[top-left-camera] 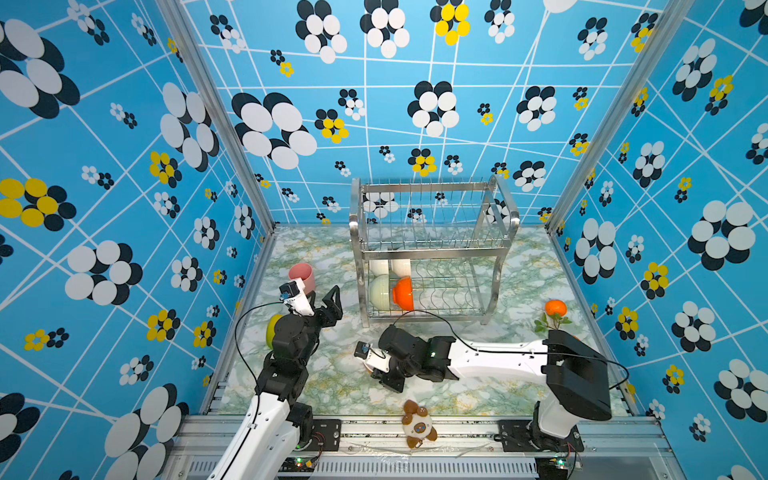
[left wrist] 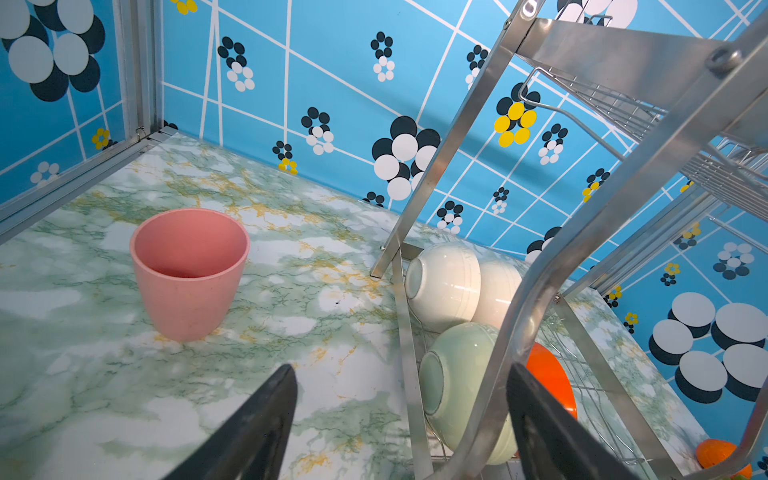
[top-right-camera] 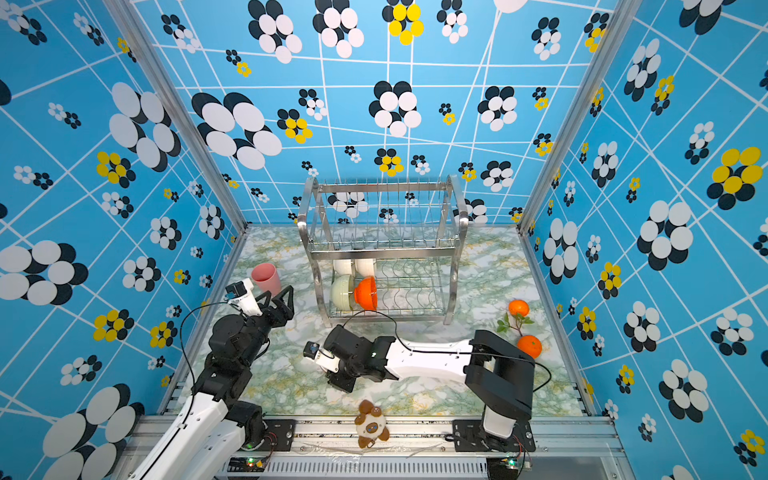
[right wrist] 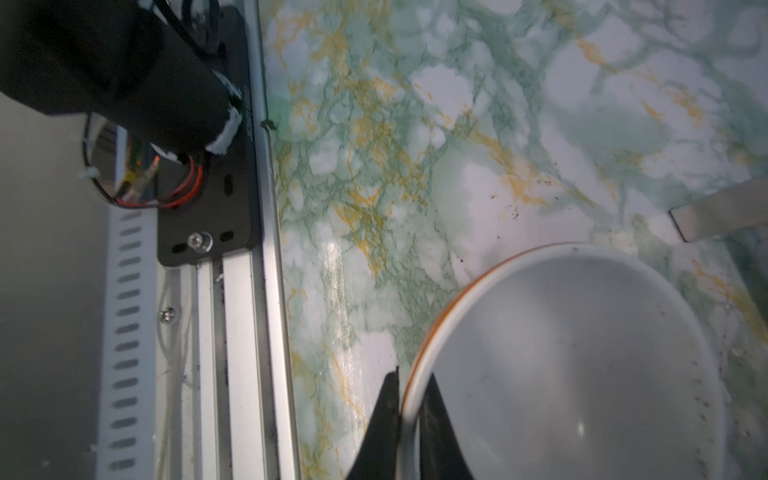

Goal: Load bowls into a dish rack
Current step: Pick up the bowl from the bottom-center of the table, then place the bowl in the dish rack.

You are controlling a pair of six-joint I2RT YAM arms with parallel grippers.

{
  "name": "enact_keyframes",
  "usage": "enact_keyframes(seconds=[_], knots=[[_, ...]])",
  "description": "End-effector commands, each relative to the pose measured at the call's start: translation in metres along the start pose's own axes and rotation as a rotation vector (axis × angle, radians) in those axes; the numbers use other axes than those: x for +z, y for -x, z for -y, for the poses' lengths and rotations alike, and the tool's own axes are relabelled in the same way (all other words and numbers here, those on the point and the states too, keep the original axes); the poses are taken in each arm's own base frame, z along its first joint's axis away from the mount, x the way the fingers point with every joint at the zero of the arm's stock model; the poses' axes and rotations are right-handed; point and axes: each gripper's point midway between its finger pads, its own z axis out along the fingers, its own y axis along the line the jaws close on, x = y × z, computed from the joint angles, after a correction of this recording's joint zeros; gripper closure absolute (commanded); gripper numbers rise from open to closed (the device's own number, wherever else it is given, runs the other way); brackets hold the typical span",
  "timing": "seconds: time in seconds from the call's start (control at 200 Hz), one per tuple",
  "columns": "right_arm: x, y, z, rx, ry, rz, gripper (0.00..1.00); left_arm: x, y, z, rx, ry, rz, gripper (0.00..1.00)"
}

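orange bowl [right wrist: 582, 374], by the count the only one not yet racked, is near the front of the marble-pattern tabletop [right wrist: 415, 124], under the right wrist, so the top views barely show it. the right gripper [right wrist: 411, 386] is pinched tight on its rim, one finger outside the wall and one inside. whether its foot rests on the table or is just off it i cannot tell. it looks glossy, white inside, with the orange skin showing as a thin line round the rim, and its mouth faces the wrist camera.

the dish rack [top-left-camera: 432, 252] lies beyond the held bowl, toward the back wall, and the left arm is the nearer one. its lower tier holds two cream-white bowls [top-left-camera: 390, 266] at the back, with a sage green bowl [top-left-camera: 380, 293] and a second orange bowl [top-left-camera: 404, 294] in front. all four stand on edge at the end nearest the left arm. the free prongs run from there toward the right arm's side, so the held bowl likely has to tip onto its edge to slot in. the left gripper [top-right-camera: 276, 298] hangs by the rack's end, jaws wide and empty, near a pink cup [left wrist: 187, 270].
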Motion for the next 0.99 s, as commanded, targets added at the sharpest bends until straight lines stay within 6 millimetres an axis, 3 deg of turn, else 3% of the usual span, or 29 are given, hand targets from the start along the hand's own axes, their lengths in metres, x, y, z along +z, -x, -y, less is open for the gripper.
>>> enact_keyframes(seconds=[0.0,0.19,0.825,0.99], knots=[[-0.028,0.033,-0.003,0.092,0.083,0.178,0.97,0.002,-0.004,-0.003,-0.014,0.001,-0.011,0.19],[-0.063,0.043,0.016,0.221,0.122,0.336,0.97,0.003,-0.005,-0.003,-0.018,0.0,-0.014,0.19],[-0.161,0.039,0.11,0.591,0.183,0.796,0.96,0.005,-0.007,-0.003,-0.024,-0.001,-0.019,0.19],[-0.177,0.034,0.133,0.657,0.194,0.882,0.95,0.005,-0.007,-0.003,-0.024,-0.001,-0.021,0.19]])
